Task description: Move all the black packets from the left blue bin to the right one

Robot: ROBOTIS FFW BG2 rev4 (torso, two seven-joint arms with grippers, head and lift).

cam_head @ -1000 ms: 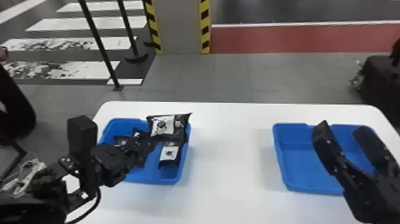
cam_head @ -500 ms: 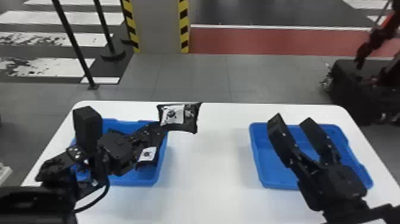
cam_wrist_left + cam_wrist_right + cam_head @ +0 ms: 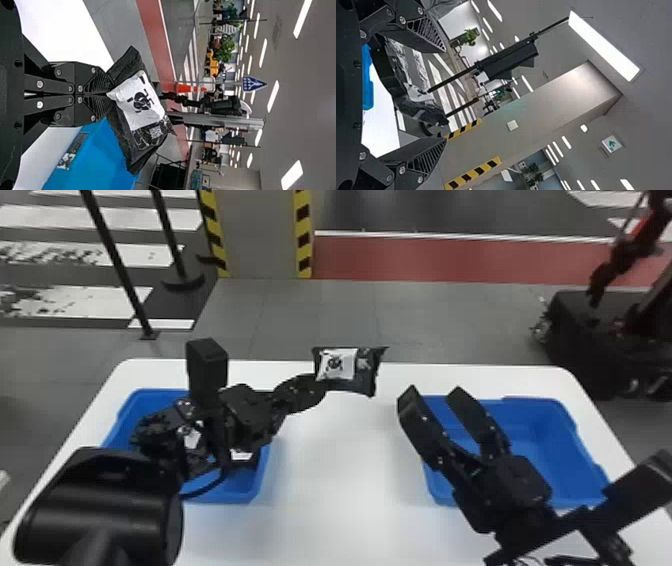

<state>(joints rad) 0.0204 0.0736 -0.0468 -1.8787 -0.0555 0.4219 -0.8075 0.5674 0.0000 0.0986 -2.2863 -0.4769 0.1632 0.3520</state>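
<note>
Head view, upper centre: holding a black packet (image 3: 345,365) up by one edge, clamped between the left fingers (image 3: 97,83), probably to leave its free side for a handover. Holding the right fingers (image 3: 422,430) apart, near but not touching it, likely ready to receive. Leaves open bench (image 3: 330,500) mid-frame, between the left blue bin (image 3: 245,490), with another packet (image 3: 241,455) inside, and the right blue bin (image 3: 582,455) at centre right. Calls for care around that bin's left rim.

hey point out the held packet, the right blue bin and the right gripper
Held packet (image 3: 346,365): head view, on its white label.
Right blue bin (image 3: 542,440): head view, on its bare floor.
Right gripper (image 3: 445,95): right wrist view, midway between the fingertips.
</note>
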